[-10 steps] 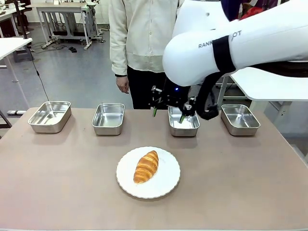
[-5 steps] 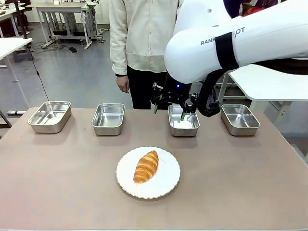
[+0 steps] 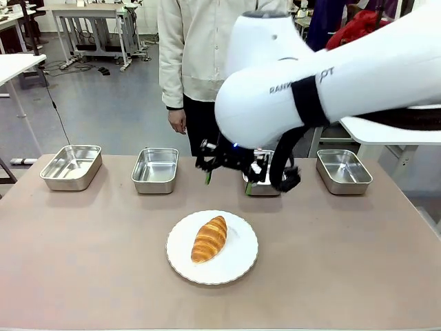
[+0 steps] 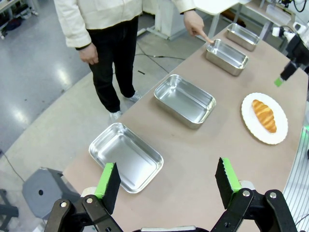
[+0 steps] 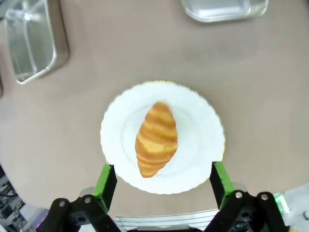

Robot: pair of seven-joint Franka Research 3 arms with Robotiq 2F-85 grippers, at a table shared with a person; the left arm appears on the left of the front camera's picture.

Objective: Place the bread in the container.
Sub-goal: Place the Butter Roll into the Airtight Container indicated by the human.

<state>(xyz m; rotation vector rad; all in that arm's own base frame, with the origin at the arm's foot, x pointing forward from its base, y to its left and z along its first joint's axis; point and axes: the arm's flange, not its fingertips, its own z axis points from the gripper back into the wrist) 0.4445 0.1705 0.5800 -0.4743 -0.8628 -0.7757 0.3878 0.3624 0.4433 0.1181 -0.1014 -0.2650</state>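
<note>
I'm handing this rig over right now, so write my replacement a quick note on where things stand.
Left end effector: open, empty, held high.
Right end effector: open, empty, aimed down at the croissant, not touching it.
The croissant lies on the white plate. The person's hand points at the third steel tray from the robot's left, which is empty.
Done: nothing yet. Left: grasp the croissant, set it in that tray.
</note>
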